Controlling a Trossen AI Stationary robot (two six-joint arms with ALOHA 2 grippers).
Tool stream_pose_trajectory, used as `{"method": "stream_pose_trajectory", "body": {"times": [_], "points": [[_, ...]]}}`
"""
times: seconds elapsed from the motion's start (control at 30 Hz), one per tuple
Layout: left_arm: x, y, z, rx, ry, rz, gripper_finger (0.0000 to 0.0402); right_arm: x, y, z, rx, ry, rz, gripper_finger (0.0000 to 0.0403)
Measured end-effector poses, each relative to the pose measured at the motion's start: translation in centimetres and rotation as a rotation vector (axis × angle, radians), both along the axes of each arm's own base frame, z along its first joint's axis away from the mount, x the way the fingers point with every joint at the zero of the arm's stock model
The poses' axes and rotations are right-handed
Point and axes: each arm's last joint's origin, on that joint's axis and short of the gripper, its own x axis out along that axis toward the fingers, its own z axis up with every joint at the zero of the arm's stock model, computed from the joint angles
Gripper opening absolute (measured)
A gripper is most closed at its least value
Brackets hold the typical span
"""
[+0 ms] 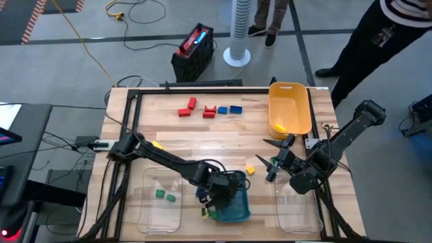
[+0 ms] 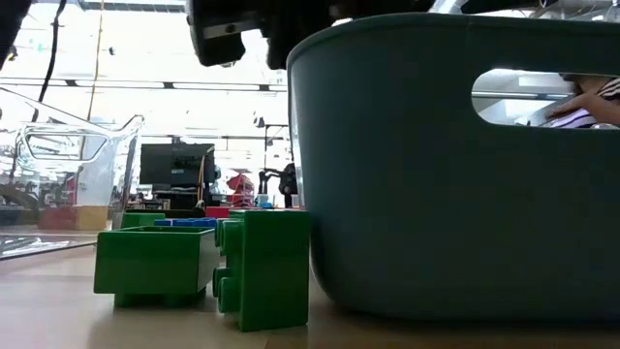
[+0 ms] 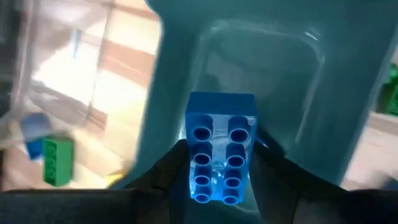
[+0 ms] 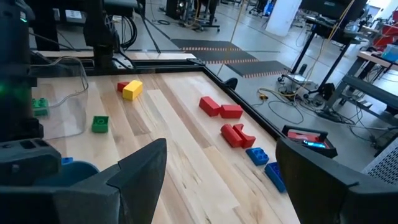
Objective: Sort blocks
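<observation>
The left gripper hangs over the teal plastic bin at about six o'clock on the pale wooden surface, its dark fingers pinching a blue studded plastic brick. The brick is a two-by-four oblong, studs facing the wrist camera, its long axis running straight out from the fingers toward the bin's smooth rounded interior.

The right gripper waits at about four o'clock, fingers spread wide and holding nothing, just beside a small yellow brick.

Red bricks and blue bricks lie in a loose row at twelve o'clock. Two glossy green bricks sit in the clear plastic bin at eight o'clock. The deep yellow plastic bin stands at two o'clock.
</observation>
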Motion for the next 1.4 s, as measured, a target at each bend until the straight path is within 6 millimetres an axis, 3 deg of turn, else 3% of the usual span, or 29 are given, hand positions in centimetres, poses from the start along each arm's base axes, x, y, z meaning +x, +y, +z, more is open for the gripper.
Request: {"method": "stream_pose_trajectory", "body": {"times": [0.17,0.53,0.97,1.17,1.4], "points": [[0.4,-0.1,-1.1,0.017,0.043,0.019,0.0141,0.0,0.0,0.0,0.001,-0.001,0.000,0.0314],[0.1,-0.1,-1.5,-0.022,0.067,0.043,0.0156,0.0,0.0,0.0,0.003,-0.004,-0.001,0.0314],[0.1,0.0,-1.5,-0.006,0.069,0.079,0.0227,0.0,0.0,0.0,0.007,-0.005,-0.002,0.0314],[-0.5,0.2,2.0,0.038,0.113,0.170,0.0221,0.0,0.0,-0.4,0.006,0.002,-0.001,0.0314],[-4.4,1.4,5.1,0.034,0.320,0.438,0.0197,-0.1,-0.1,-1.1,0.021,0.001,-0.006,0.0314]]}}
